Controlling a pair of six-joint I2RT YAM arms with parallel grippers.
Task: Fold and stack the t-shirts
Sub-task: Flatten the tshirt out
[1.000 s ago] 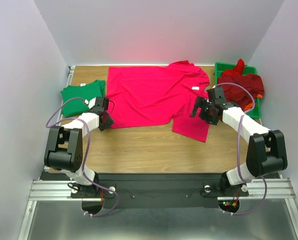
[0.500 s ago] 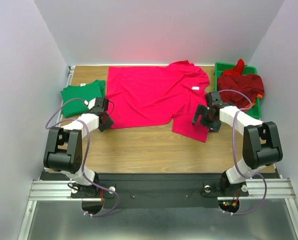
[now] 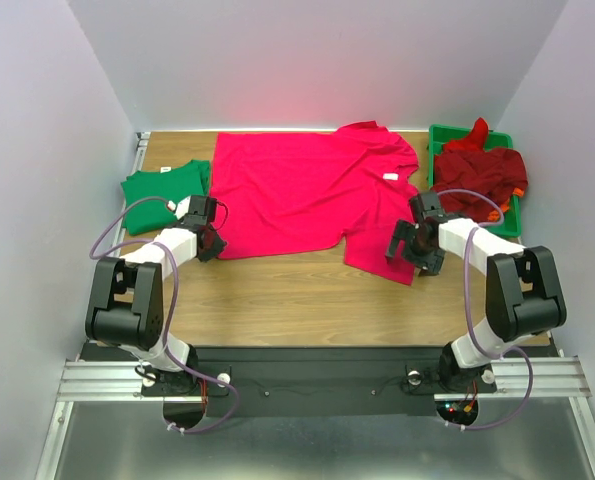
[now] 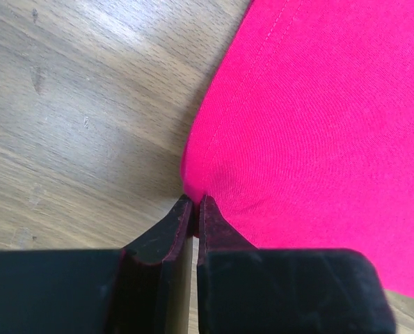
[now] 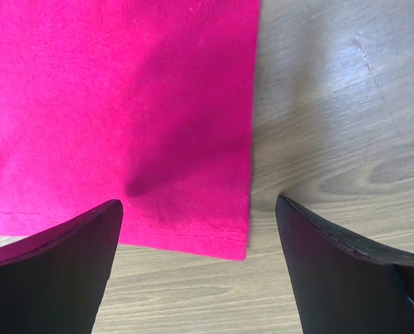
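A bright pink-red t-shirt (image 3: pixel 307 190) lies spread flat across the middle of the table. My left gripper (image 3: pixel 213 240) is at its near left corner. In the left wrist view the left gripper (image 4: pixel 195 203) is shut, pinching the edge of the pink-red cloth (image 4: pixel 318 125). My right gripper (image 3: pixel 414 254) hangs low over the shirt's near right corner. In the right wrist view the right gripper (image 5: pixel 200 209) is open, with the hem corner of the shirt (image 5: pixel 123 90) between its fingers, untouched. A folded green t-shirt (image 3: pixel 162 187) lies at the left.
A green plastic tray (image 3: pixel 447 130) at the back right holds a heap of dark red t-shirts (image 3: pixel 482 170), with a bit of orange cloth (image 3: pixel 497 212) at its near edge. Bare wooden table (image 3: pixel 297 290) stretches in front of the pink-red shirt. Walls close in the sides and back.
My left gripper has closed on the shirt's near left corner. My right gripper has come down and nearer, from above the shirt's right edge to over its near right corner, staying open.
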